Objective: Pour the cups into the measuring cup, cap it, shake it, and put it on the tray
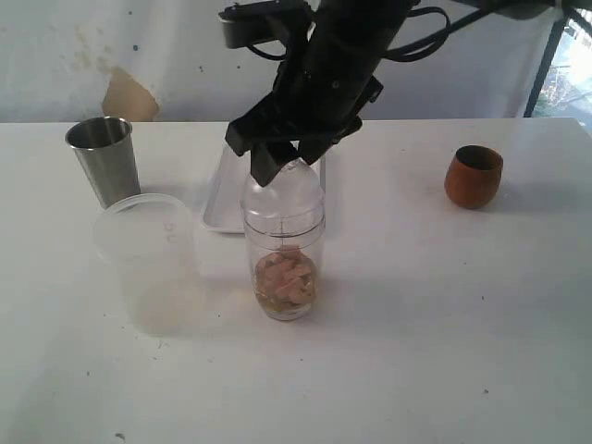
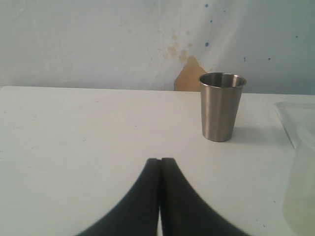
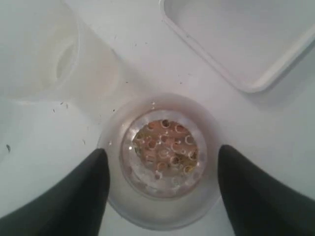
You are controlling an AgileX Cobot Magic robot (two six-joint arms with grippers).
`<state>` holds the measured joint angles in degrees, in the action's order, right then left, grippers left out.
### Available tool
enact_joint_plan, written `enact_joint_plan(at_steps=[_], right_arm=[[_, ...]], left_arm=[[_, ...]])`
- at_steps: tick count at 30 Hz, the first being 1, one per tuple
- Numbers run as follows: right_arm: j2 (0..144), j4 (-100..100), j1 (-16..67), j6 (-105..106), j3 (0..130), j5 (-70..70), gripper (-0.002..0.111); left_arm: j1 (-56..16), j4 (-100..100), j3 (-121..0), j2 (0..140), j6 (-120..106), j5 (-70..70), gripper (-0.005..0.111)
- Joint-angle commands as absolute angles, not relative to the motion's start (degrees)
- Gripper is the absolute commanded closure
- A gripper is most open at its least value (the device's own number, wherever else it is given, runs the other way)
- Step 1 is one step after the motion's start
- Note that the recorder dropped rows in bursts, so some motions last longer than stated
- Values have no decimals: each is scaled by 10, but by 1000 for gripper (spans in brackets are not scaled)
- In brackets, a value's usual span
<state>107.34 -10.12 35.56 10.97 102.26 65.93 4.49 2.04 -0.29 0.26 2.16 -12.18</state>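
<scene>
At the centre of the table [image 1: 416, 324], the measuring cup [image 1: 284, 259] is standing upright with the cap [image 1: 283, 190] seated on it and pinkish contents lying in its base. The right tool [image 3: 162, 153] is hovering directly over the cap, its fingers standing apart on either side without clamping it. The left tool [image 2: 161, 162] is sitting with its fingers pressed together, facing the steel tumbler [image 2: 221, 105]. The tray [image 1: 220, 199] is lying just behind the measuring cup.

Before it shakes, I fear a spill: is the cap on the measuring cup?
On. The cap sits atop the upright measuring cup, and the right gripper straddles it with jaws apart.
</scene>
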Motion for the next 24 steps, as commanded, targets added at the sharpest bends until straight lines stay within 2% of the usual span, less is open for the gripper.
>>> enact_joint_plan(at_steps=[1,14,17,21,24], right_arm=[[1072,-93,356,115,1022,664,49],[1013,-91,356,122,1022,609,52],[1002,-94,356,122,1022,598,66],[1001,-104,356,153,1016,604,106],[1001,-110,356,184,997,598,108]], left_arm=[[44,13,0,0,23,-116,107],[44,13,0,0,23,-116,107],[44,13,0,0,23,-116,107],[44,13,0,0,23,-116,107],[44,13,0,0,23,-116,107]])
